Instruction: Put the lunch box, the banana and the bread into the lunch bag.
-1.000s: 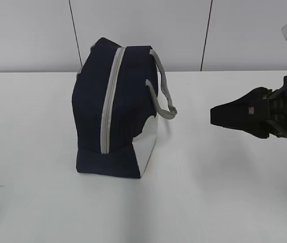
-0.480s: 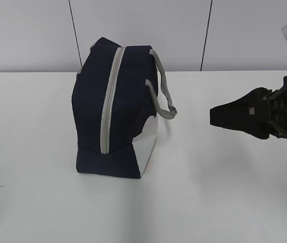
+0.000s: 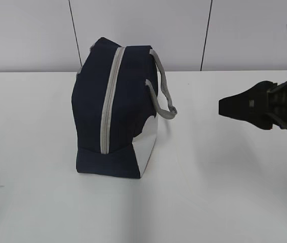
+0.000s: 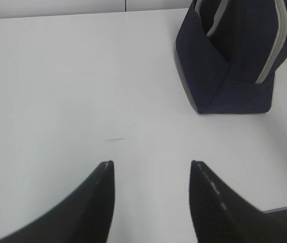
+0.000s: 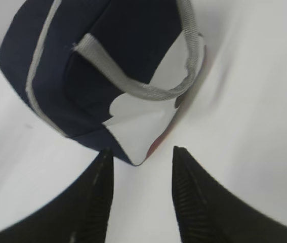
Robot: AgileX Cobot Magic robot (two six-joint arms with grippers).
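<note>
**Bag zipped, nothing else left out**

The bag point(image 3: 115, 109) stands upright on the white bench point(image 3: 224, 192), left of centre, its grey zipper point(image 3: 109, 101) closed along the whole length that shows; no box, banana or bread lies anywhere in view, so they are either inside or out of frame, and which of these I cannot tell; if inside, the task looks all but done.

The right claw point(image 3: 224, 107) hovers well right of the bag, spread and empty, its strap point(image 5: 148, 88) in front of it; the left claw point(image 4: 151, 169) hangs high over bare bench, likewise spread and holding nothing, the bag ahead to its right.

The bench is plain matt white; behind it, a pale panelled wall point(image 3: 143, 30) with thin dark seams.
</note>
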